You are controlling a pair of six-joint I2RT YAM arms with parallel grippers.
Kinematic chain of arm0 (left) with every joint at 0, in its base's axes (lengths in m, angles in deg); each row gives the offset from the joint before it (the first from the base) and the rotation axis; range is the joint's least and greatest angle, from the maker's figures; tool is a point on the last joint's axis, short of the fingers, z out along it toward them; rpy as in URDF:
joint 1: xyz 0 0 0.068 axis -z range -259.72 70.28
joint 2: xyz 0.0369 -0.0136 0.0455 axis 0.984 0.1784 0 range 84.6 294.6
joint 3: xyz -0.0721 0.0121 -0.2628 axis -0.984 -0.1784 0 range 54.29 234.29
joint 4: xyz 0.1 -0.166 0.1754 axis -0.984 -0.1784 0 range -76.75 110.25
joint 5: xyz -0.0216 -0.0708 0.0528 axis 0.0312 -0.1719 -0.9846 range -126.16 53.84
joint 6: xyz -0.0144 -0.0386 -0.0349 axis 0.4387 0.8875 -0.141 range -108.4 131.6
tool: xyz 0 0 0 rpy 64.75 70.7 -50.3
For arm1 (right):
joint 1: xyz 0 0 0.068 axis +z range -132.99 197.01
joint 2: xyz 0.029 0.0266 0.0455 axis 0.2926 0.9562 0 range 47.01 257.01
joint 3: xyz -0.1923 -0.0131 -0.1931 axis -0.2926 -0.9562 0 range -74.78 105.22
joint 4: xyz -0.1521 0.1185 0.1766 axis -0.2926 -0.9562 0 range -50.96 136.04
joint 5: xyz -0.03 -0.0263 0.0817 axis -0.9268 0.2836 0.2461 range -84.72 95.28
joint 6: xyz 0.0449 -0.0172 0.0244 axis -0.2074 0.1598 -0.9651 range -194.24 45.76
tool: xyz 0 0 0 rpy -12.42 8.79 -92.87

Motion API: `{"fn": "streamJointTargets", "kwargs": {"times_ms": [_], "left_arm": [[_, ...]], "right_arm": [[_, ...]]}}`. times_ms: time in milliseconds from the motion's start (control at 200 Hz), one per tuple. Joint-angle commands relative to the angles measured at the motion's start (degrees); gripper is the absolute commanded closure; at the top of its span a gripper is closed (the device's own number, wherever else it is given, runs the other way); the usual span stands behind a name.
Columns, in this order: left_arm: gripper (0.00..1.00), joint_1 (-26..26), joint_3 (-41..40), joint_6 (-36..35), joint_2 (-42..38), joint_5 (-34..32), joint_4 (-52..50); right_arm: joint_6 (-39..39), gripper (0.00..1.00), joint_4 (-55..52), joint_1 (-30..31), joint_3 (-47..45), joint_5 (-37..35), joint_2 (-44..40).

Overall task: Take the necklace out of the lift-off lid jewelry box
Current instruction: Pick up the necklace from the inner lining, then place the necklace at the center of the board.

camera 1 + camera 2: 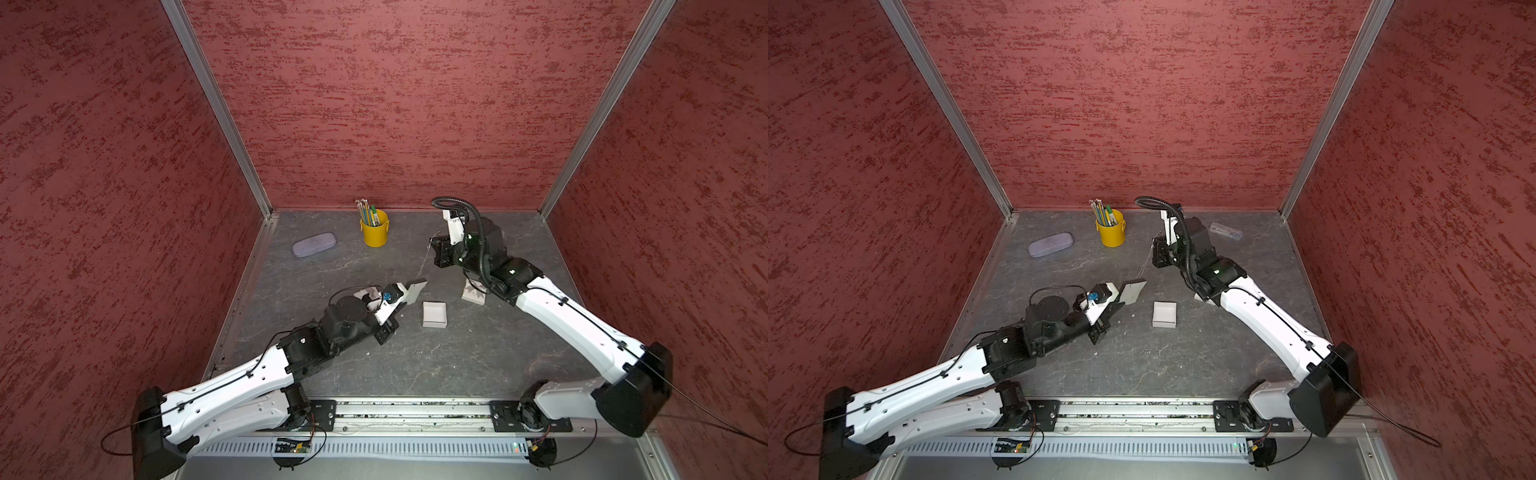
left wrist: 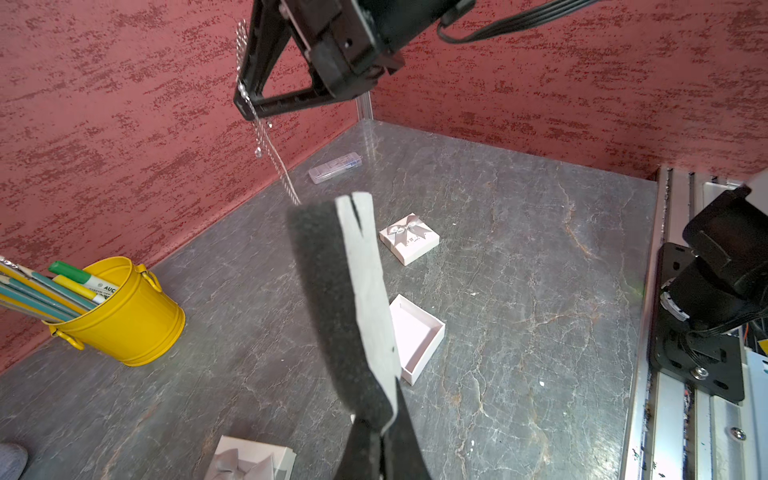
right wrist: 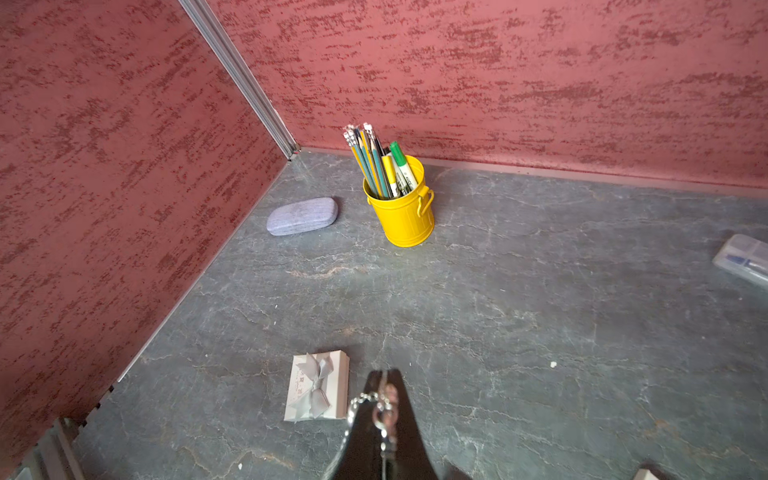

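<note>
Only one legible mark: black capitals "AUC", cut off at the rim, on the white barrel of the green-capped marker (image 2: 89, 282) standing in the yellow bucket (image 2: 124, 328), left wrist view. A smaller line beneath it is unreadable. The right wrist view shows print on the same barrel, too small to read. Bow-topped box (image 2: 409, 239): faint lettering below the bow, illegible.

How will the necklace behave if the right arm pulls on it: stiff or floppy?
Probably floppy: the necklace is a fine chain, and a loose end dangles below the right gripper. It runs straight to the foam insert in the left gripper, so it seems caught there and may swing once freed.
</note>
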Motion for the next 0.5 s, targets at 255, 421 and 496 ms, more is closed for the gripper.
{"fn": "streamJointTargets", "kwargs": {"times_ms": [255, 421, 496], "left_arm": [[1.00, -0.21, -2.63, 2.97, -7.70, -3.52, -4.43], [1.00, -0.26, -2.20, 3.79, -7.73, -5.66, -6.83], [1.00, -0.26, -2.39, 4.43, -7.40, -6.29, -7.15]], "right_arm": [[-1.97, 1.00, 0.48, -1.78, 4.14, 4.11, 8.51], [-2.43, 1.00, -0.20, -1.62, 8.49, 10.79, 16.58], [-2.40, 1.00, 0.20, -1.53, 10.36, 12.65, 20.40]]}}
